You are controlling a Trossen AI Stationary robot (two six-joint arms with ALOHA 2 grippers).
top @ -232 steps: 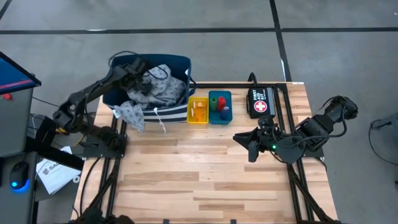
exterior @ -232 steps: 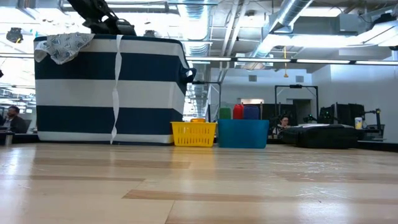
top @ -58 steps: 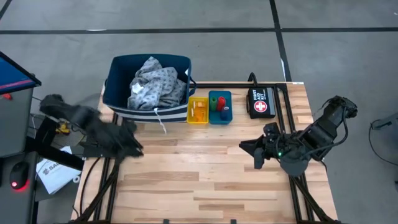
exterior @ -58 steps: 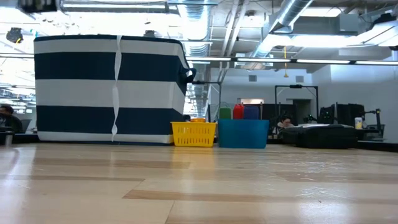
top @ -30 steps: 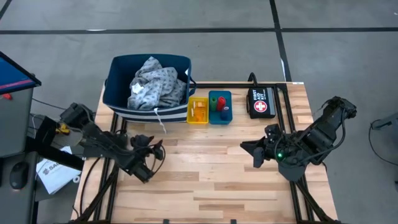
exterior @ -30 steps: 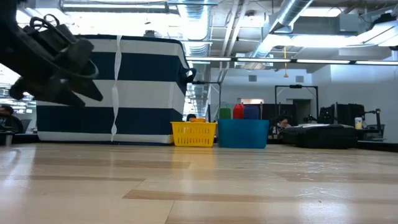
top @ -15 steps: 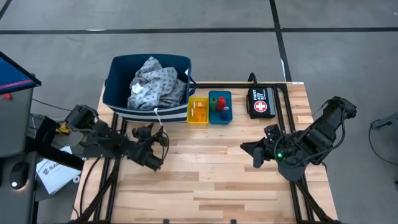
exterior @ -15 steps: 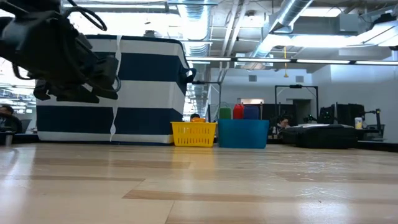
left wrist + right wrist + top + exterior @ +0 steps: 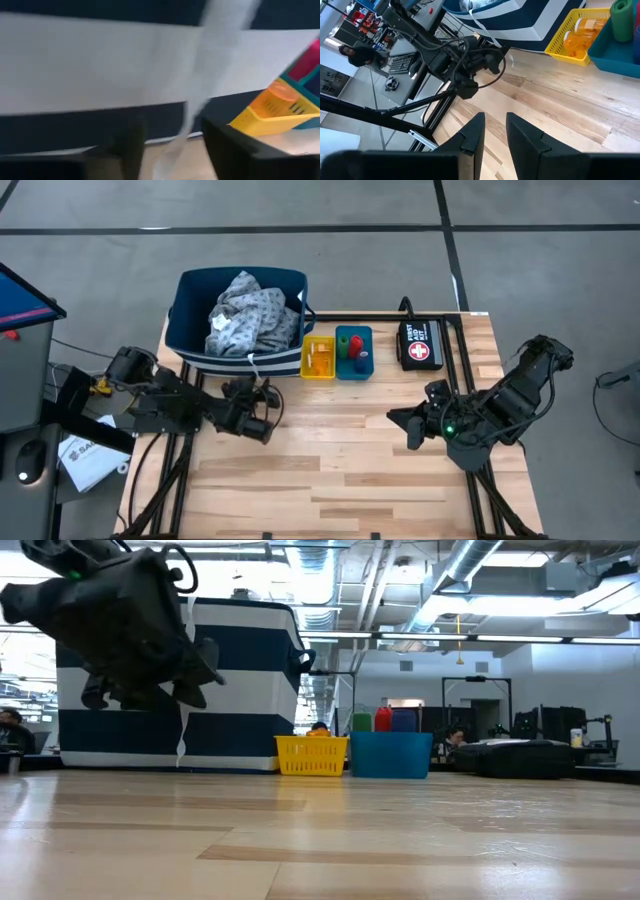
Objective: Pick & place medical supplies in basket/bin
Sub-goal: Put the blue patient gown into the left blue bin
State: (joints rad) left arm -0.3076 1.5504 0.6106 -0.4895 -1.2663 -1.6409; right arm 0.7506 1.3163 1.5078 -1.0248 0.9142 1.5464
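The navy, white-striped basket [image 9: 190, 340] stands at the table's far left with the grey dotted gown cloth [image 9: 245, 315] bunched inside. Right of it, the yellow tray [image 9: 319, 372] holds orange pill bottles [image 9: 580, 35], and the teal tray [image 9: 353, 372] holds green [image 9: 343, 343], red [image 9: 357, 342] and blue [image 9: 361, 364] rolls. My left gripper [image 9: 266, 404] hovers open just in front of the basket, pointing at its striped wall [image 9: 75, 70]. A white strap [image 9: 192, 112] hangs from the basket in line with the gap between its fingers. My right gripper [image 9: 402, 420] waits open, with a narrow gap, over the table's right half.
A black pouch with a red-and-white cross [image 9: 420, 345] lies right of the teal tray. Bare wooden tabletop [image 9: 330, 460] stretches between the two arms and toward the near edge. Beyond the table's left edge are a desk and papers [image 9: 85, 455].
My left gripper has swung from the table's left side toward the right and the near edge, ending close in front of the basket near its hanging strap. It has also turned so that it faces the basket wall.
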